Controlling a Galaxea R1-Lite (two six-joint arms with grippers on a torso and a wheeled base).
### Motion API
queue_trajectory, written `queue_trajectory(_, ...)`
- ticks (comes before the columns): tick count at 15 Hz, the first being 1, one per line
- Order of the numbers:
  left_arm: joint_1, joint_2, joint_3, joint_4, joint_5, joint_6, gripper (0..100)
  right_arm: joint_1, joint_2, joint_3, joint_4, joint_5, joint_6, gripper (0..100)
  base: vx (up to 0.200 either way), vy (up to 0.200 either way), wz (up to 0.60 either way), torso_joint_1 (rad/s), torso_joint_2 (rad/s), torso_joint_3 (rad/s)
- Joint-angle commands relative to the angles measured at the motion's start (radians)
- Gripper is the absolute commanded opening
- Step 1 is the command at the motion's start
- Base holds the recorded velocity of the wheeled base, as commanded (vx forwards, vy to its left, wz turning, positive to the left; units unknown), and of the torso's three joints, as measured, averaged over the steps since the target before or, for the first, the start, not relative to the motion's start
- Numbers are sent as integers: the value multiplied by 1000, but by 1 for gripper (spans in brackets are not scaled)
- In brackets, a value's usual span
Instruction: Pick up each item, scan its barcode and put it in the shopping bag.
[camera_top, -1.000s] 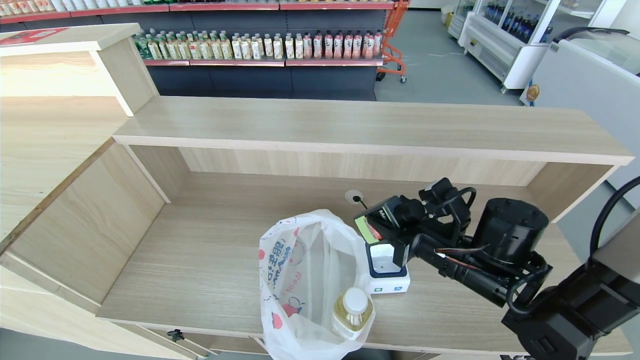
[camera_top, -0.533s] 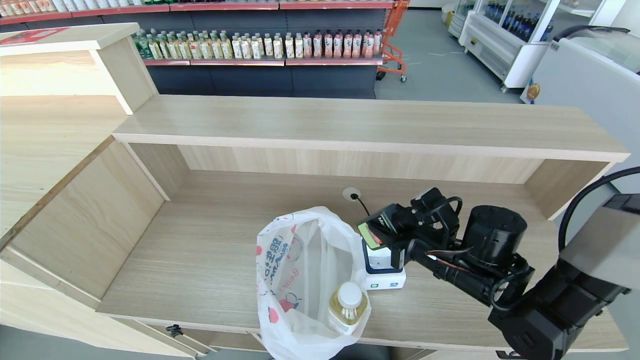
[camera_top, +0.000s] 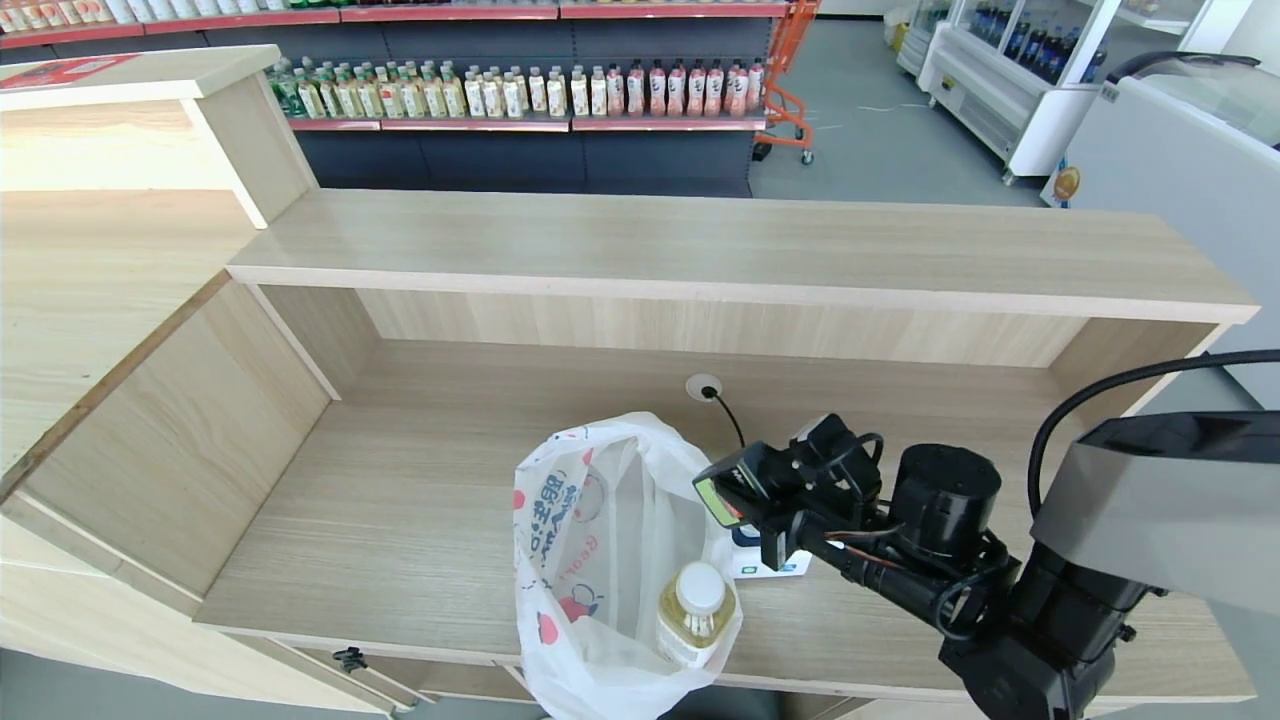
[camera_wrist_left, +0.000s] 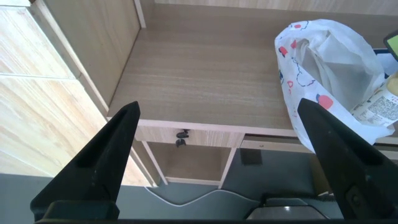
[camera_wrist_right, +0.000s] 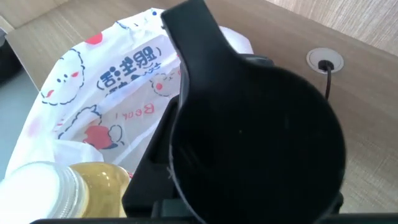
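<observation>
One bottle (camera_top: 697, 612) of yellow drink sits in the shopping bag (camera_top: 585, 560), cap up, against the bag's right wall. In the head view the bag stands open on the counter (camera_top: 400, 520), at its near edge. Just right of the bag's mouth, the right gripper (camera_top: 750, 490) pinches a dark item (camera_top: 722, 497) with a green and red end, held above the counter and level with the bag's rim. A white scanner (camera_top: 775, 567) sits on the counter just right of the bag, partly hidden under that gripper. Behind the bag, a cable runs into a round hole (camera_top: 704, 387) in the counter.

In the left wrist view the left gripper (camera_wrist_left: 217, 155) hangs off the counter's near edge, well to the left of the bag (camera_wrist_left: 323, 62). Its two fingers (camera_wrist_left: 99, 165) are spread wide and hold nothing. The bottle (camera_wrist_left: 387, 102) shows through the bag's thin side.

In the right wrist view the dark item (camera_wrist_right: 261, 143) is close up, beside the bag (camera_wrist_right: 118, 93). The bottle's white cap (camera_wrist_right: 43, 183) pokes up inside the bag. The hole (camera_wrist_right: 324, 61) lies beyond the item.
</observation>
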Motion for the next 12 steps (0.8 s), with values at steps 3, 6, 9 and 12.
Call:
queue_trajectory(3, -1, 0, 0, 0, 0, 0, 100, -12, 55, -30, -1, -1, -47, 0, 0, 0, 0, 0, 0, 0)
queue_trajectory(6, -1, 0, 0, 0, 0, 0, 100, -7, 52, -16, -1, -1, -44, 0, 0, 0, 0, 0, 0, 0)
queue_trajectory(9, -1, 0, 0, 0, 0, -1, 100, -1, 49, 1, -1, -1, -44, 0, 0, 0, 0, 0, 0, 0)
queue_trajectory(12, -1, 0, 0, 0, 0, 0, 100, 27, 49, 38, -1, -4, -39, 0, 0, 0, 0, 0, 0, 0)
